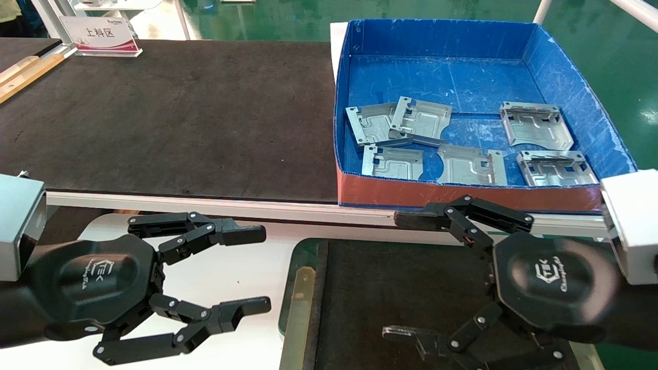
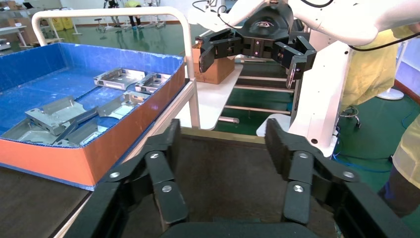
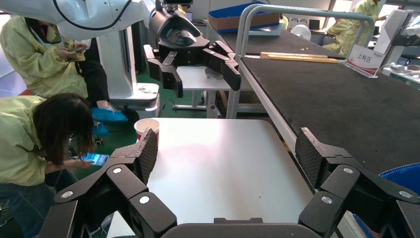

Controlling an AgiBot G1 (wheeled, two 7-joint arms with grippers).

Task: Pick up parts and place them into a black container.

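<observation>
Hovering low over the near end of the black tray [image 1: 308, 257], the right gripper [image 1: 406, 275] has its fingers spread wide with nothing between them, and the left gripper [image 1: 254, 270] hangs about half open and empty over the white table [image 1: 241, 277] beside it. The metal plates [image 1: 411, 126] all lie in the blue box [image 1: 442, 41] with the red front, straight ahead of the right gripper and up on the higher bench, while the tray below shows no plate on its dark floor. From the head view the right arm is plainly the nearer one: the box sits on its side, just beyond the red wall, and the left arm would have to cross over. The closest plates [image 1: 473, 165] rest flat along the front wall, one partly hidden behind it, so I would judge the reach goes forward and up over that wall, then down. Two plates farther back overlap at a tilt and look more awkward to grasp.
</observation>
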